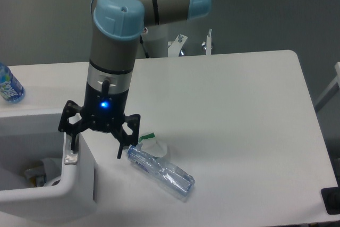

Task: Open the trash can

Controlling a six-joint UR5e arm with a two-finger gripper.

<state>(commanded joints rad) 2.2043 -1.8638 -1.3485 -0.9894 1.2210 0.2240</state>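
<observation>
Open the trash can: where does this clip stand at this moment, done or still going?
Looks essentially done. The trash can shows an open top: its lid is out of sight and rubbish is visible inside. In hand: the end effector, fingers spread, has one finger down at the grey button on the rim. Left: probably only lifting clear. The crushed bottle lies untouched on the table.
</observation>
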